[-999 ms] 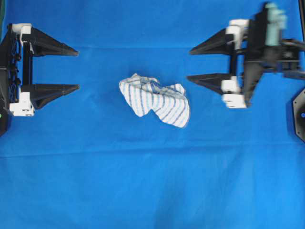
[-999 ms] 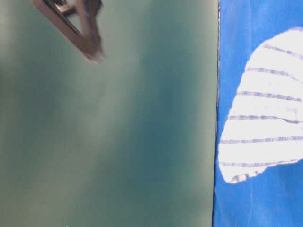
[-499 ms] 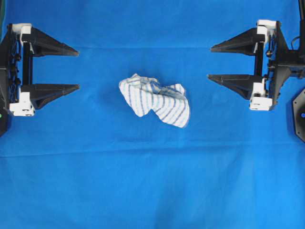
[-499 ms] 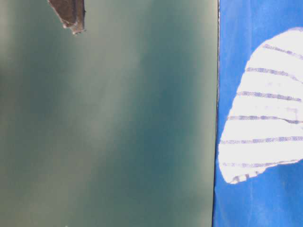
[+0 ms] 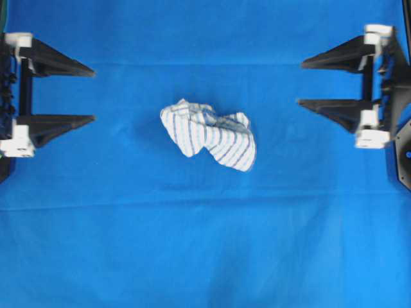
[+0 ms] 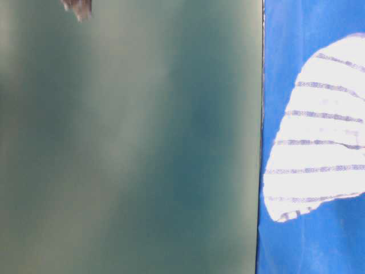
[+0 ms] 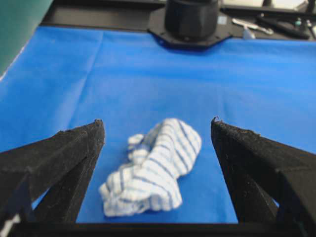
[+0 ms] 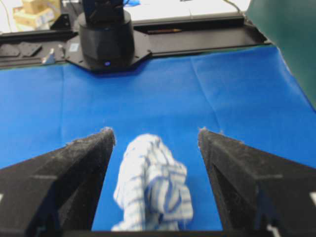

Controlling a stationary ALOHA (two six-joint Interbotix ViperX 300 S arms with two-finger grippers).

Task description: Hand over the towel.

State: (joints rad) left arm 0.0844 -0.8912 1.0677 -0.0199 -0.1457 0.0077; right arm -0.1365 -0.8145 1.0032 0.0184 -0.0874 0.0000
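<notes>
The towel (image 5: 209, 133), a crumpled white cloth with thin blue stripes, lies on the blue covering in the middle of the overhead view. It also shows at the right of the table-level view as the towel (image 6: 319, 137). My left gripper (image 5: 94, 93) stands open at the far left, fingers pointing at the towel, well apart from it. My right gripper (image 5: 300, 82) stands open at the far right, also apart from it. Each wrist view frames the towel (image 7: 153, 168) (image 8: 150, 185) between wide jaws, with nothing held.
The blue table covering (image 5: 205, 244) fills the overhead view. A black arm base (image 7: 192, 19) stands at the far side in the left wrist view, another base (image 8: 106, 34) in the right wrist view. A green panel (image 6: 131, 142) fills most of the table-level view.
My right gripper has drawn back to the right, away from the towel. My left gripper has drawn back slightly to the left. The towel has not moved.
</notes>
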